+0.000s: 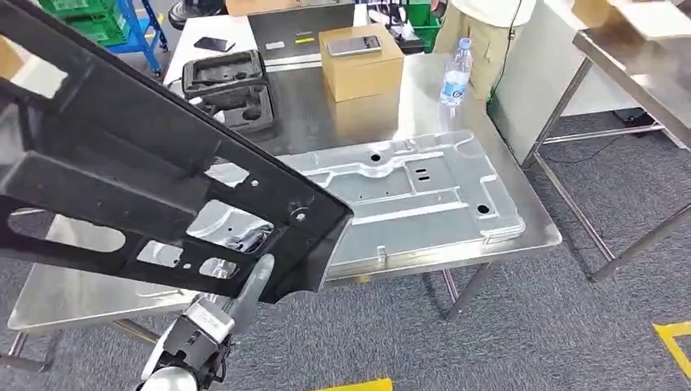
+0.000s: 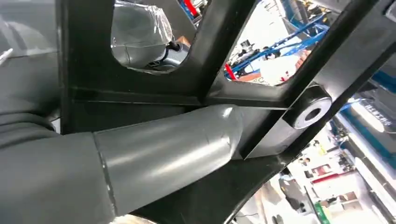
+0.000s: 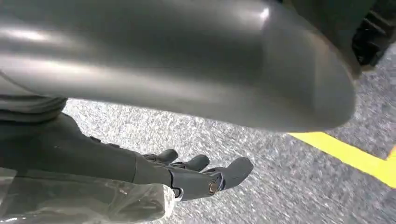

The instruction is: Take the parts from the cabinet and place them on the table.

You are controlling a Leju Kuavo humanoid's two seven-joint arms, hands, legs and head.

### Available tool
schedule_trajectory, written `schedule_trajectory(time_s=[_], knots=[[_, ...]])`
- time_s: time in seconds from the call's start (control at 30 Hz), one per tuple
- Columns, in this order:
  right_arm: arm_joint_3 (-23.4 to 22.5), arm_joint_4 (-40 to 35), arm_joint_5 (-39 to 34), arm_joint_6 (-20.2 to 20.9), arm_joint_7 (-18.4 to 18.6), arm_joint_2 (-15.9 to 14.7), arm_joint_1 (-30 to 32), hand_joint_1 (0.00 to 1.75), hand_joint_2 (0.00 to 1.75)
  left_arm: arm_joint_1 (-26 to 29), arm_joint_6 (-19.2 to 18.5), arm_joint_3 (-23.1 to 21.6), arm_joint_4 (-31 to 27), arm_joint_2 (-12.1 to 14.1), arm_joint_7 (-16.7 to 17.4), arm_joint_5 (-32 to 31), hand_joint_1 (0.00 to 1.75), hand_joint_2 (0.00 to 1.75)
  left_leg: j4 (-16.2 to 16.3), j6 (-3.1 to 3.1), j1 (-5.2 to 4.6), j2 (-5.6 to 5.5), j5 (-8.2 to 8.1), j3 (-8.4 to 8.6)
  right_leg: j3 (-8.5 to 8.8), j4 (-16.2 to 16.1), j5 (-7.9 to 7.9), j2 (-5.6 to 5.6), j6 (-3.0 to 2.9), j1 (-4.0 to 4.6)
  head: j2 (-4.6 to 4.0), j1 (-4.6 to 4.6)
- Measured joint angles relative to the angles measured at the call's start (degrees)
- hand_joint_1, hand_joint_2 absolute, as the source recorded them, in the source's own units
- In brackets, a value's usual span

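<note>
My left hand (image 1: 244, 295) grips the black frame (image 1: 122, 171) above the worktop (image 1: 456, 94), where a silver panel (image 1: 407, 191) lies; my right hand (image 3: 187, 175) hangs with fingers (image 3: 233, 170) apart, holding nothing.

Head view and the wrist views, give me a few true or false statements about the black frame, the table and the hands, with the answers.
1. The left hand holds the black frame. True.
2. The table carries no metal part yet. False: a silver stamped panel lies flat on it.
3. The right hand grips a part. False: it holds nothing, its fingers apart above the grey floor.
4. A water bottle stands upright near the far edge of the table. True.
5. A phone lies on the cardboard box. True.
6. The black foam case sits on the floor. False: it sits on the table.
</note>
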Motion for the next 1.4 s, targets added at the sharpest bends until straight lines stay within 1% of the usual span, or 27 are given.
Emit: schedule_trajectory(time_s=[0.03,0.13,0.2,0.23,0.3,0.33,0.37,0.4,0.43,0.5,0.53,0.63,0.7,0.73,0.8,0.83,0.87,0.9,0.93,1.0,1.07,1.17,1.23,1.27,1.33,1.37,1.4], knots=[[0.00,0.00,0.02,0.00,0.00,0.07,-0.18,0.00,0.00,-0.04,0.00,0.00,0.00,0.00,0.00,-0.02,1.75,0.00,-1.69,0.36,-0.52,-0.02,-0.43,1.00,0.18,0.16,-0.43,0.09,0.48,0.47,0.00,-0.02],[0.00,0.00,0.11,0.02,0.02,0.07,-0.16,0.00,0.00,-0.13,-0.59,-0.02,-0.02,0.00,0.00,0.09,1.75,0.00,-1.81,0.95,-0.81,-0.14,-0.80,0.76,0.23,-0.28,-0.72,0.07,1.26,0.03,0.00,0.04],[0.00,0.00,0.50,0.02,0.02,0.00,-0.26,0.00,0.00,-0.37,-1.44,-0.11,-0.02,-0.09,0.04,0.17,1.75,0.00,-2.90,1.34,-0.15,-0.11,-0.58,1.69,0.50,0.26,-1.53,-0.05,1.85,-0.11,0.00,0.04],[0.00,0.00,0.59,0.02,0.02,0.00,-0.31,0.00,0.00,-0.71,-1.64,-0.13,0.00,-0.09,0.07,0.15,1.75,0.00,-3.01,1.73,-0.03,-0.01,-0.79,1.97,-0.58,2.87,-3.00,-0.13,1.94,0.07,0.00,0.11],[0.02,0.00,0.74,0.20,0.02,0.00,-0.29,0.00,0.00,-1.27,-2.36,-0.31,0.00,-0.20,0.48,-0.59,1.75,0.00,-3.01,2.15,-0.06,0.11,-1.08,2.21,-5.91,12.70,-7.15,-0.14,2.19,-0.04,0.00,0.22],[0.07,0.00,1.07,0.22,0.04,0.00,-0.20,0.00,0.00,-1.58,-2.66,-0.41,0.04,-0.22,0.94,-0.92,1.75,0.00,-2.98,2.25,-0.10,0.10,-1.24,2.25,-8.53,16.89,-8.19,-0.14,2.31,-0.03,0.00,0.22],[0.11,0.00,1.14,0.24,0.02,0.02,-0.14,0.00,0.00,-1.88,-2.95,-0.55,0.20,-0.31,1.09,-1.05,1.75,0.00,-2.98,2.24,-0.11,0.05,-1.36,2.38,-9.97,18.50,-7.86,-0.14,2.37,-0.06,0.00,0.22],[0.18,0.00,1.20,0.37,0.04,0.02,-0.13,0.00,0.00,-2.19,-3.26,-0.72,0.35,-0.35,1.27,-1.09,1.75,0.00,-2.98,2.22,-0.10,0.00,-1.57,2.62,-10.01,17.31,-6.22,-0.14,2.39,-0.07,0.00,0.24],[0.42,0.00,1.33,0.37,0.04,0.00,-0.20,0.00,0.00,-2.54,-3.56,-0.92,0.52,-0.53,1.51,-0.96,1.75,0.00,-2.95,2.08,-0.07,-0.09,-1.82,3.00,-8.68,13.53,-3.41,-0.15,2.38,-0.08,0.00,0.24],[0.64,0.00,1.73,0.42,0.04,0.00,-0.40,0.00,0.00,-3.52,-4.33,-1.33,0.98,-0.90,1.73,-0.87,1.75,0.00,-2.93,1.63,-0.04,-0.13,-2.49,3.97,-3.98,2.52,2.61,-0.24,2.20,-0.13,0.00,0.24],[0.83,0.00,1.84,0.63,0.07,0.02,-0.59,0.00,0.00,-4.19,-4.85,-1.60,1.38,-1.13,1.90,-0.85,1.75,0.00,-2.76,1.24,-0.51,-0.17,-2.78,4.02,-2.85,0.29,2.24,-0.23,2.14,0.14,0.00,0.22],[1.25,0.00,2.36,0.98,0.35,0.13,-0.92,0.00,0.00,-6.27,-6.84,-2.69,2.89,-2.08,2.60,-0.55,1.75,0.00,-2.91,0.72,-0.39,-0.10,-2.84,3.86,-3.14,-0.05,2.25,-0.07,1.35,0.46,0.00,0.18],[1.44,0.00,2.58,1.25,0.44,0.22,-1.14,0.00,0.00,-7.33,-8.54,-3.54,4.26,-2.86,3.19,-0.22,1.75,0.00,-2.25,0.08,-0.12,0.00,-3.58,3.38,-2.99,-0.34,2.52,-0.09,0.72,0.01,0.00,0.20],[1.44,0.00,2.78,1.38,0.48,0.20,-1.29,0.00,0.00,-8.03,-9.23,-3.98,4.99,-3.21,3.41,-0.22,1.75,0.00,0.12,-0.22,-0.09,0.03,-4.98,2.54,-2.91,-0.34,2.39,-0.08,0.36,-0.04,0.00,-0.04],[1.57,0.00,2.99,1.64,0.50,0.39,-1.68,0.00,0.00,-9.15,-10.29,-4.96,7.10,-3.98,3.69,-0.22,1.75,0.00,9.84,-0.76,0.12,0.02,-9.18,-2.22,-2.89,-0.33,2.32,-0.08,0.14,-0.02,0.00,-0.13],[1.75,0.00,3.06,1.77,0.70,0.46,-1.73,0.00,0.00,-9.48,-10.80,-5.51,8.18,-4.39,3.74,-0.24,1.75,0.00,14.42,-0.86,0.13,0.03,-10.52,-4.65,-2.88,-0.32,2.26,-0.08,0.08,-0.02,0.00,-0.13],[1.95,0.00,3.13,1.84,0.90,0.48,-1.74,0.00,0.00,-9.79,-11.43,-6.10,9.25,-4.77,3.93,-0.24,1.75,0.00,16.65,-0.89,0.15,0.03,-10.58,-6.10,-2.83,-0.32,2.20,-0.07,0.03,-0.02,0.00,-0.13],[2.17,0.00,3.28,1.97,1.03,0.50,-1.77,0.00,0.00,-10.24,-12.02,-6.75,10.51,-5.29,4.07,-0.15,1.75,0.00,15.83,-0.84,0.19,0.03,-9.43,-6.16,-2.71,-0.31,2.13,-0.06,0.04,-0.03,0.00,-0.13],[2.32,0.00,3.56,2.01,1.14,0.55,-1.84,0.00,0.00,-10.85,-12.46,-7.15,11.52,-5.73,4.35,0.00,1.75,0.00,12.55,-0.72,0.21,0.03,-7.24,-4.87,-2.55,-0.31,2.03,0.00,0.13,-0.03,0.00,-0.13],[2.45,-0.02,3.76,2.16,1.18,0.66,-2.17,0.00,0.00,-12.63,-13.07,-7.78,14.06,-6.89,4.79,0.53,1.75,0.00,1.35,-0.19,0.20,0.04,-1.48,0.10,-2.02,-0.31,1.75,0.18,0.44,-0.03,0.00,-0.15],[2.76,-0.02,4.15,2.43,1.40,0.77,-2.71,0.00,0.00,-14.85,-13.55,-8.50,16.72,-7.96,5.05,1.05,1.75,0.00,-2.28,0.34,-0.30,-0.11,-1.66,1.74,-2.30,-0.22,1.57,0.23,0.92,0.33,0.00,-0.15],[3.00,-0.02,4.35,2.65,1.46,0.83,-2.86,0.00,0.00,-16.69,-14.07,-9.05,20.39,-9.05,5.77,1.82,1.75,0.00,-2.11,0.97,-0.57,-0.19,-1.66,1.63,-2.19,-0.52,1.70,0.24,1.81,0.12,0.00,-0.11],[3.28,0.00,4.74,2.80,1.53,0.83,-3.13,0.00,0.00,-18.39,-14.77,-9.49,22.90,-10.03,6.31,2.42,1.75,0.00,-2.73,1.70,-0.14,-0.12,-1.33,2.11,-2.84,1.35,0.28,0.04,2.39,-0.08,0.00,-0.09],[3.37,-0.02,4.90,2.82,1.71,0.83,-3.31,0.00,0.00,-19.42,-14.97,-9.66,24.31,-10.60,6.80,2.62,1.75,0.00,-2.72,2.17,-0.13,-0.05,-1.39,2.12,-4.66,5.16,-1.80,0.04,2.52,-0.05,0.00,0.04],[3.56,0.00,5.22,3.02,2.14,0.81,-3.46,0.00,0.00,-20.91,-15.67,-10.08,27.25,-11.43,7.75,2.88,1.75,0.00,-2.71,2.38,-0.29,0.07,-1.52,2.08,-9.53,14.64,-5.72,0.02,2.81,-0.07,0.00,0.09],[3.74,0.00,5.25,3.04,2.19,0.83,-3.45,0.00,0.00,-21.33,-15.96,-10.23,28.73,-11.72,8.09,3.24,1.75,0.00,-2.69,2.40,-0.32,0.04,-1.54,2.11,-11.44,18.01,-6.37,0.02,2.88,-0.08,0.00,0.11],[3.87,-0.02,5.38,3.13,2.19,0.83,-3.44,0.00,0.00,-21.62,-16.24,-10.40,30.13,-11.98,8.22,3.48,1.75,0.00,-2.69,2.42,-0.32,0.05,-1.57,2.18,-11.94,18.33,-5.63,0.00,2.94,-0.12,0.00,0.11]])
